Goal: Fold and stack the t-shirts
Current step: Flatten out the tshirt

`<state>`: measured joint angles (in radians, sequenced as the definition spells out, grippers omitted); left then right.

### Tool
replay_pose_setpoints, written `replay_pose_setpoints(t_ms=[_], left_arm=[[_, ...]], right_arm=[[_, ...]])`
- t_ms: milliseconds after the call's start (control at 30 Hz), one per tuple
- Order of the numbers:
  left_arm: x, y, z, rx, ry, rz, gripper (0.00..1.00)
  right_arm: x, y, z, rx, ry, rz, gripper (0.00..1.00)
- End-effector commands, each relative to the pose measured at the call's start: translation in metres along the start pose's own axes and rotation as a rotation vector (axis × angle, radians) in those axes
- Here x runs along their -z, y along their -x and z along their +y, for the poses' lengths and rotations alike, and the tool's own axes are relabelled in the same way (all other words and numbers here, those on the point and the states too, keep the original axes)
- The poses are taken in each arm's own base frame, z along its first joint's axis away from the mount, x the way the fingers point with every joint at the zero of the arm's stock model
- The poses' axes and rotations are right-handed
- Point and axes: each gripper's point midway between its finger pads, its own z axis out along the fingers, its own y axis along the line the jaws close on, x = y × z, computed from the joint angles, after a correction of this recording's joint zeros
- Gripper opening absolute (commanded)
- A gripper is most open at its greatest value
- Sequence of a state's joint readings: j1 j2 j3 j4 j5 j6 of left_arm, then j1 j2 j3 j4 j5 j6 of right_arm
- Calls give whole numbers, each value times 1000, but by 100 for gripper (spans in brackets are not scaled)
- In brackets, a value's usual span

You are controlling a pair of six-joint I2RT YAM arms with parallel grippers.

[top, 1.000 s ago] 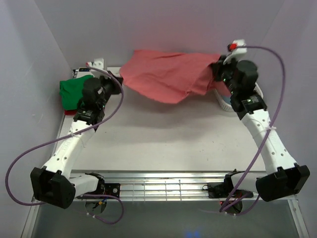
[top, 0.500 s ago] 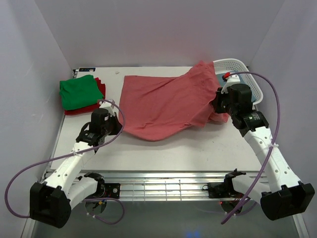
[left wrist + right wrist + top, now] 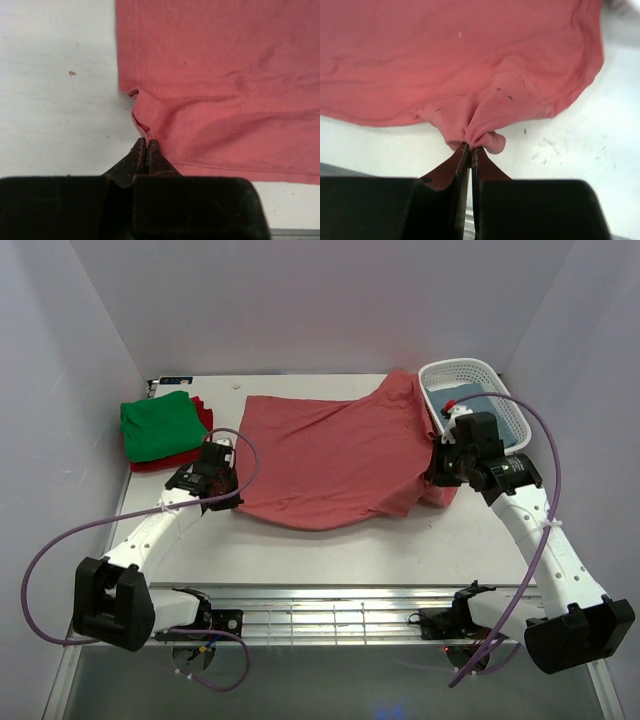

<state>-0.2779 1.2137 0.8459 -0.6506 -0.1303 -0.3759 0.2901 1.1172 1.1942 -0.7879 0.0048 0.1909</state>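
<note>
2 of 4 look done: a folded bright green cotton t-shirt point(image 3: 155, 425) sits on a folded dark red cotton t-shirt point(image 3: 204, 420), well apart from the white plastic lattice basket point(image 3: 460, 367), to its left. A muted grey-blue t-shirt point(image 3: 497, 412) waits inside that basket. The dusty pinkish-red cotton t-shirt point(image 3: 330, 455) lies spread beside the basket, touching its wall, not yet folded. The left gripper point(image 3: 145, 146), jaws pressed together, pinches the corner farthest from the basket; the right gripper point(image 3: 470, 147) pinches a bunched edge just beside it.
</note>
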Motion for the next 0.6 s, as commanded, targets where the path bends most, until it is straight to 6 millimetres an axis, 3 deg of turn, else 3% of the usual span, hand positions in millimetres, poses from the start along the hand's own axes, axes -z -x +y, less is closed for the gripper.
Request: replay_pose_setpoints(t_ms=[0, 67, 300, 433, 467, 533, 567], left_arm=[[13, -5, 1, 8, 26, 94, 0], [13, -8, 1, 12, 37, 137, 0], [34, -38, 4, 18, 51, 322, 14], [47, -42, 4, 24, 46, 333, 30], [50, -41, 5, 27, 45, 328, 45], [59, -40, 6, 26, 44, 326, 55], [62, -39, 6, 26, 44, 322, 61]], right_arm=[[9, -53, 6, -84, 20, 119, 8], [14, -72, 9, -122, 22, 172, 8], [52, -134, 22, -172, -10, 373, 8], [67, -163, 6, -199, -121, 424, 8], [69, -167, 5, -206, -123, 430, 9], [72, -174, 7, -226, -109, 442, 32], [74, -174, 7, -232, -108, 445, 49]])
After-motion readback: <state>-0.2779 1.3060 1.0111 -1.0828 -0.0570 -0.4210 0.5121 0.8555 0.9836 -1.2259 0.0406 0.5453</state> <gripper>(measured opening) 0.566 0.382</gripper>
